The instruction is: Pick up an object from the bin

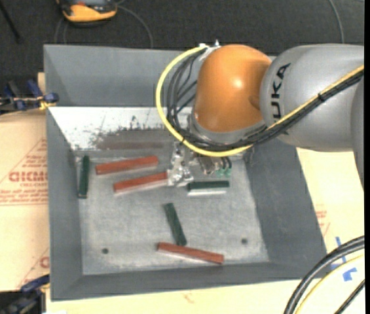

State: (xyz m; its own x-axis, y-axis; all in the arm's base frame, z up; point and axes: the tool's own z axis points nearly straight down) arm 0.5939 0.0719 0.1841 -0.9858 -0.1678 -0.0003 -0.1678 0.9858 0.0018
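My gripper (181,170) hangs low in the middle of the bin, under the orange cover, with its metal fingertips close to the floor. Its tip sits at the right end of a red-brown bar (139,184) that lies slanted to its left. A dark green bar with a pale top edge (207,187) lies flat just right of the tip. Another red-brown bar (126,165) lies a little farther back and left. I see nothing between the fingers.
A dark green bar (83,176) stands along the left wall. A second dark green bar (174,224) lies slanted in the front middle, and a red-brown bar (190,254) rests near the front wall. The arm covers the bin's back right part.
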